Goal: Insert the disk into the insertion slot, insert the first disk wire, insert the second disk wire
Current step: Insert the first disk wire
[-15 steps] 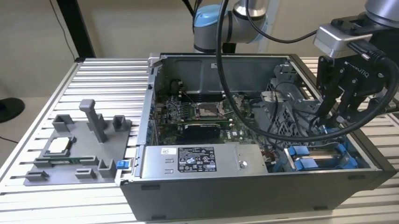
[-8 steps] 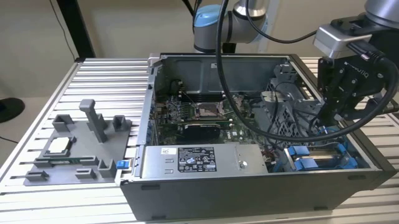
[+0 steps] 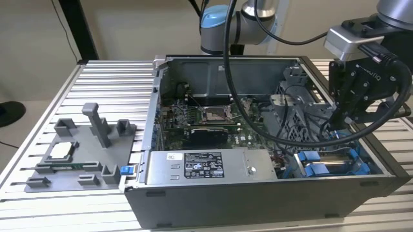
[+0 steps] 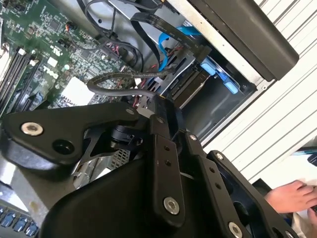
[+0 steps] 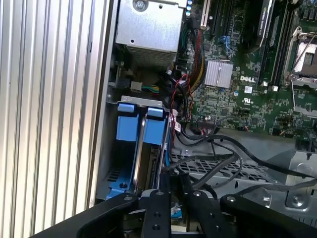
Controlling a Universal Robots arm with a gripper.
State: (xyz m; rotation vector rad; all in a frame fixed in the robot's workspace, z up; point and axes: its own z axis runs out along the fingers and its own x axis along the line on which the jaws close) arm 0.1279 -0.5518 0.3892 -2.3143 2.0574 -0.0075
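Blue-framed disk (image 5: 154,129) is sitting in the slot (image 5: 113,171), at the exterior view's right of the case (image 3: 258,203); the hand (image 5: 172,182), fingers narrow, is pinching a black wire (image 5: 218,157) nearby.

The arm (image 3: 361,87) hangs above the insertion slot (image 3: 334,162); case (image 3: 258,205) open.

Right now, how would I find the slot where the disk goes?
Find the open computer case in the exterior view, then the grey labelled box along its near wall. The slot sits in the corner just to the exterior view's right of that box. Bright blue tabs mark it; the cage behind it is plain grey.
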